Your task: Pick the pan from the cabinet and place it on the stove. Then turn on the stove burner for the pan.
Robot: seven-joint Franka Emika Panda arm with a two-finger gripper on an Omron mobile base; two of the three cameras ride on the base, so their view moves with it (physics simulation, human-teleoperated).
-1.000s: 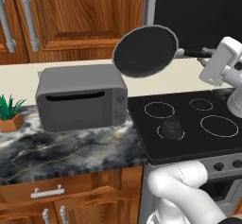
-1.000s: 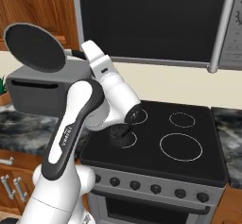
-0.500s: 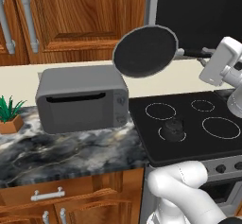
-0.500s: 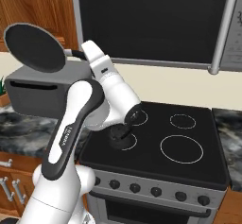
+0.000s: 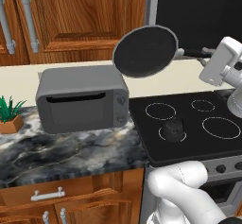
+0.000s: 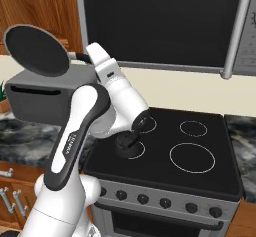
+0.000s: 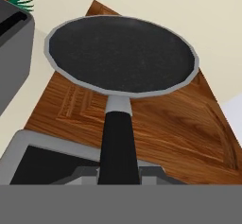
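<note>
The pan (image 5: 145, 51) hangs in the air, tipped on edge, over the seam between the grey toaster oven (image 5: 80, 100) and the stove (image 5: 146, 145). My gripper (image 5: 204, 55) is shut on the end of its long black handle (image 7: 118, 142). From the right base view the pan (image 6: 36, 49) is at the upper left, with the gripper (image 6: 86, 57) just right of it. The hand view looks along the handle to the pan's dark inside (image 7: 120, 53). Behind it is the cabinet (image 5: 71, 15), its doors closed. The stove burner (image 6: 192, 157) is the big white ring at the cooktop's front right.
A small dark object (image 5: 174, 128) sits on the front left ring. The toaster oven stands on the marble counter (image 5: 71, 152), with a potted plant (image 5: 9, 114) at its left. A microwave (image 6: 160, 26) hangs above the stove. Dark knobs (image 6: 142, 198) line the stove's front.
</note>
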